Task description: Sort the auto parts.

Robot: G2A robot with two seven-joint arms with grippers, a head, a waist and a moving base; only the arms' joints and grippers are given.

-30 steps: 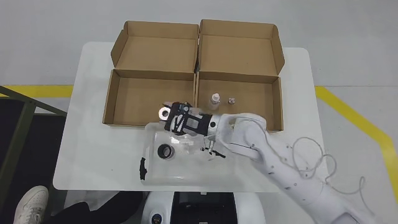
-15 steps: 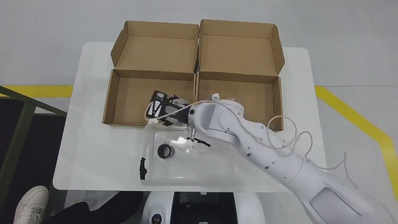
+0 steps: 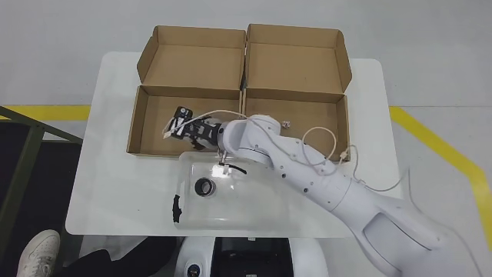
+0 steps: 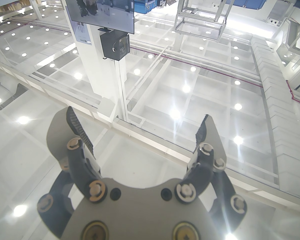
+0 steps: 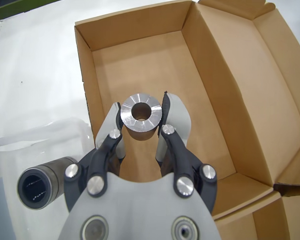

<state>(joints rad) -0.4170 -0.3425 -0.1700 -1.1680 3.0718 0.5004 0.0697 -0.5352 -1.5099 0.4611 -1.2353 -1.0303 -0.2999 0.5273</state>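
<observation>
My right gripper (image 5: pixel 141 113) pinches the steel sleeve (image 5: pixel 129 117) by its smooth sides above the left box (image 5: pixel 150 61); risk: that narrow hold slips and the sleeve drops askew.

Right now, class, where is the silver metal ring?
In the right wrist view, the silver metal ring sits clamped in the right hand, over the left brown cardboard box.
</observation>
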